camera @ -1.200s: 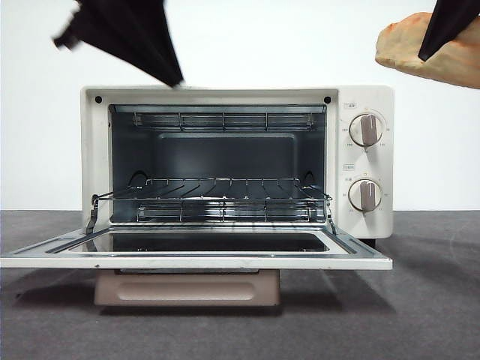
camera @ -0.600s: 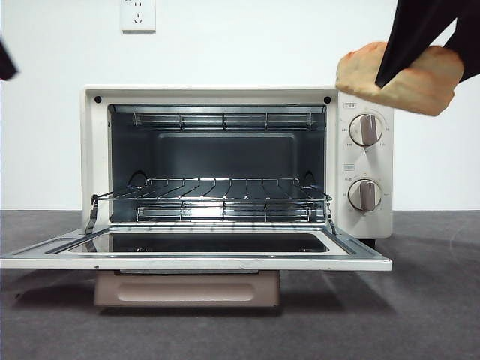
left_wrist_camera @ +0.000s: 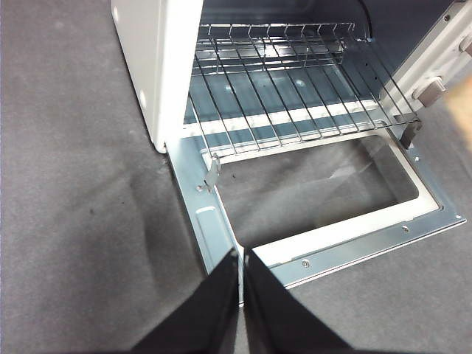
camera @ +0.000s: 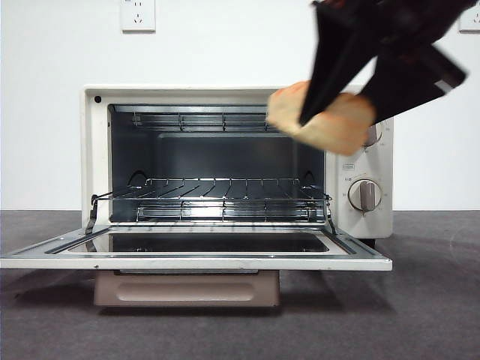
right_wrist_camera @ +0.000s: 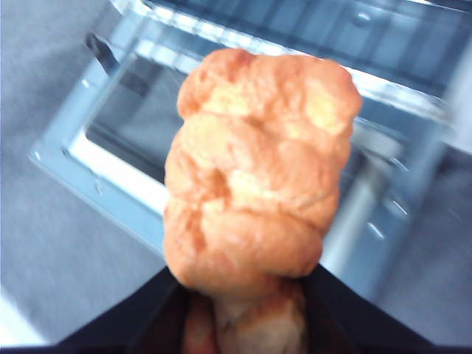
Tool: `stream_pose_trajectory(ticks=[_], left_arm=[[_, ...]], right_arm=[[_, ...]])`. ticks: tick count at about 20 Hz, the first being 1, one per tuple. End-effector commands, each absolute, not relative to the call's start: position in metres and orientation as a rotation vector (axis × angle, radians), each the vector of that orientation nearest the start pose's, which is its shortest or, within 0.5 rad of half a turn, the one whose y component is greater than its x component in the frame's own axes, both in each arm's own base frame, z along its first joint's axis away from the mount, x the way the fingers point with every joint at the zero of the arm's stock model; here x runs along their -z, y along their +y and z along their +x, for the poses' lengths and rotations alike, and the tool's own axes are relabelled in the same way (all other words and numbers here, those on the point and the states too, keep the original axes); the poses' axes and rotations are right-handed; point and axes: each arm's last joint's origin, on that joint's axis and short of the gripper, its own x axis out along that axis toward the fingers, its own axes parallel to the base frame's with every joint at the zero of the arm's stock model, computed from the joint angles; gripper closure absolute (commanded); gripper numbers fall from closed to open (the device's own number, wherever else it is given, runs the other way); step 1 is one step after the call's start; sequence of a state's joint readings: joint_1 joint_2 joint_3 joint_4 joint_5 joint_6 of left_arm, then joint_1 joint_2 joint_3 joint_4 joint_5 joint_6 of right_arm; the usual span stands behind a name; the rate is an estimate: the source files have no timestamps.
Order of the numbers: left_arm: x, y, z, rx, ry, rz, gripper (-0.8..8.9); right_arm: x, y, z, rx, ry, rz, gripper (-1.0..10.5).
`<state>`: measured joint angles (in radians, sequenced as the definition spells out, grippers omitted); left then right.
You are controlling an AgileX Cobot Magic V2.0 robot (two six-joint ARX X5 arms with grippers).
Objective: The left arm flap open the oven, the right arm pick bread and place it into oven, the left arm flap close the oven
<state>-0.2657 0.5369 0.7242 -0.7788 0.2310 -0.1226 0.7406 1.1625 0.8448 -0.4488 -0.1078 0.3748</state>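
Since half a second ago the bread (camera: 324,124) has travelled left toward the oven (camera: 97,150) mouth, the right gripper (camera: 319,112) jaws clamped on its light, soft, crushable end, while the left gripper (left_wrist_camera: 241,295) waits with jaws closed and empty.

1. My front view is bright and even; the white wall (camera: 225,45) is close to washed out.
2. The right gripper (camera: 330,112) and the bread (camera: 322,124) it holds are smeared by motion blur there, edges soft.
3. Soft shadow lies under the oven (camera: 360,161) door (camera: 195,259).
4. My left wrist view is sharp, with glare streaks on the rack (left_wrist_camera: 287,88).
5. My right wrist view is blurred throughout; the bread (right_wrist_camera: 254,169) is soft and the background pale.
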Motion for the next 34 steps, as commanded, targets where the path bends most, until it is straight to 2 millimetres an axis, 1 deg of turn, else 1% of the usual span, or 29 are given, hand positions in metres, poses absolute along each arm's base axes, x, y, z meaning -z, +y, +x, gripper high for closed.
stream_pose_trajectory(ticks=[1,5,10,12,15,16,17,23,26,29,31,34], left_arm=[[-0.291,-0.034,0.098,0.442,0.618,-0.112,7.97],[-0.291,-0.033,0.098,0.442,0.618,-0.111,7.97],[-0.291,-0.034,0.098,0.444,0.617,-0.107,7.97],[-0.291,-0.033,0.098,0.444,0.617,-0.107,7.97],[-0.291,-0.034,0.098,0.444,0.617,-0.107,7.97],[-0.291,-0.033,0.098,0.443,0.617,-0.107,7.97],[-0.291,-0.034,0.098,0.444,0.617,-0.107,7.97],[-0.291,-0.033,0.098,0.443,0.617,-0.107,7.97],[-0.291,-0.033,0.098,0.443,0.617,-0.107,7.97],[-0.291,-0.034,0.098,0.443,0.617,-0.107,7.97],[-0.291,-0.034,0.098,0.444,0.617,-0.103,7.97],[-0.291,-0.034,0.099,0.445,0.614,-0.103,7.97]], right_arm=[[-0.257,0.178,0.185,-0.655,0.855,0.152,7.7],[-0.241,0.2,0.21,-0.632,0.847,0.207,7.7],[-0.236,0.227,0.243,-0.544,0.804,0.191,7.7],[-0.233,0.234,0.253,-0.489,0.787,0.174,7.7],[-0.223,0.24,0.262,-0.427,0.785,0.145,7.7],[-0.221,0.24,0.264,-0.408,0.783,0.135,7.3],[-0.218,0.24,0.264,-0.392,0.783,0.127,6.7],[-0.217,0.241,0.265,-0.387,0.784,0.123,5.1],[-0.225,0.239,0.262,-0.399,0.77,0.127,5.0],[-0.242,0.235,0.246,-0.461,0.797,0.112,5.0],[-0.258,0.23,0.229,-0.509,0.807,0.064,5.0],[-0.289,0.213,0.203,-0.607,0.774,-0.024,5.0]])
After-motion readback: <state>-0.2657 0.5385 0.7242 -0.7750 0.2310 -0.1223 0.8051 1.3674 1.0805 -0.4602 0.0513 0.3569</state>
